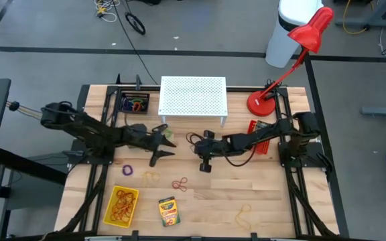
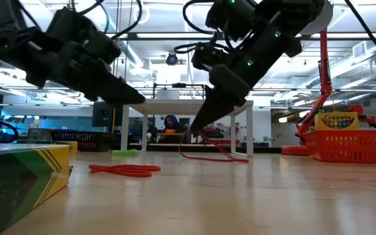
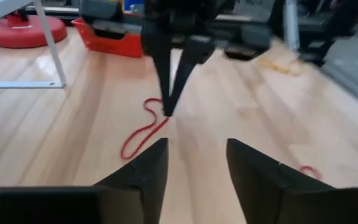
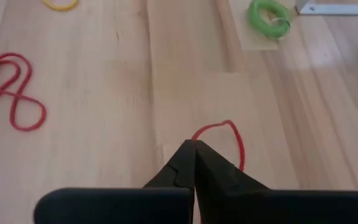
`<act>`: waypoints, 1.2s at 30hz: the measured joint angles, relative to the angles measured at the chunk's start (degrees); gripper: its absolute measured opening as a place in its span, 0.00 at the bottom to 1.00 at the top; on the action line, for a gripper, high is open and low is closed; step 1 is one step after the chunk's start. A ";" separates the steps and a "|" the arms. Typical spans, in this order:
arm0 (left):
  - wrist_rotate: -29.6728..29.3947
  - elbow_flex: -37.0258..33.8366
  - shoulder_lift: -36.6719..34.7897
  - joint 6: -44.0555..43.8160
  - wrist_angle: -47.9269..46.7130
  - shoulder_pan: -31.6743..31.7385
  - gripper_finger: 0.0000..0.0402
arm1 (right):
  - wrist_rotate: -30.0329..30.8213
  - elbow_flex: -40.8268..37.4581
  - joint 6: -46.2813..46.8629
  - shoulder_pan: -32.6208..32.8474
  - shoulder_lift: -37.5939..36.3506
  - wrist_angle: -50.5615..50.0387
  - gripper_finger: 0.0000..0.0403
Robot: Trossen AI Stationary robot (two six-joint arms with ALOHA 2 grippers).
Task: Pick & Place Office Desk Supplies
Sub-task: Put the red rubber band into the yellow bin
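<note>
My right gripper (image 1: pixel 204 163) is over the table's middle, shut on a thin red rubber band (image 4: pixel 219 134) and tilted down toward the table. My left gripper (image 1: pixel 161 146) hovers just left of it, open and touching nothing; in its wrist view its fingers (image 3: pixel 197 165) point at the right gripper. A twisted red band (image 1: pixel 179 184) lies flat nearer the front edge. A green loop (image 1: pixel 168 134) lies by the stand's foot, and a purple loop (image 1: pixel 127 171) and a yellow band (image 1: pixel 151 177) lie left of centre. A crayon box (image 1: pixel 169 211) lies near the front. My right gripper pinches one end of the red rubber band (image 3: pixel 161 119) between its two fingertips, coming from above and slanting down. The rest of the band trails slack from the tips, and its far loop (image 3: pixel 132 144) lies on the table.
A white perforated stand (image 1: pixel 193 97) and a red lamp (image 1: pixel 267 104) stand at the far side. A red basket holding a crayon box (image 1: pixel 260 130) is on the right, a black bin of loops (image 1: pixel 134 104) at far left, and a yellow tray of bands (image 1: pixel 121 206) at front left.
</note>
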 joint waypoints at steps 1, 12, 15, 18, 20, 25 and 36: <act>-1.42 0.73 1.37 1.02 -0.01 -0.48 0.45 | 0.00 0.11 -0.35 0.00 0.00 0.10 0.01; -14.86 8.98 15.82 10.53 0.71 -4.35 0.54 | -0.54 0.26 -1.36 0.00 -0.09 6.74 0.01; -18.76 10.83 17.89 11.99 0.88 -5.16 0.51 | -2.18 0.26 -1.91 0.33 -0.09 8.91 0.01; -19.86 11.80 19.21 12.11 0.95 -5.59 0.46 | -2.87 0.26 -3.06 1.16 -0.11 10.66 0.01; -19.38 11.75 19.33 12.61 0.69 -5.64 0.41 | -2.83 0.26 -3.66 1.65 -0.11 11.43 0.01; -17.97 11.78 18.81 12.84 0.68 -5.64 0.20 | -2.48 0.26 -3.64 2.31 -0.11 11.51 0.01; -17.00 11.76 18.53 14.39 -1.89 -5.51 0.01 | 5.16 0.21 -2.34 3.89 -1.34 12.16 0.14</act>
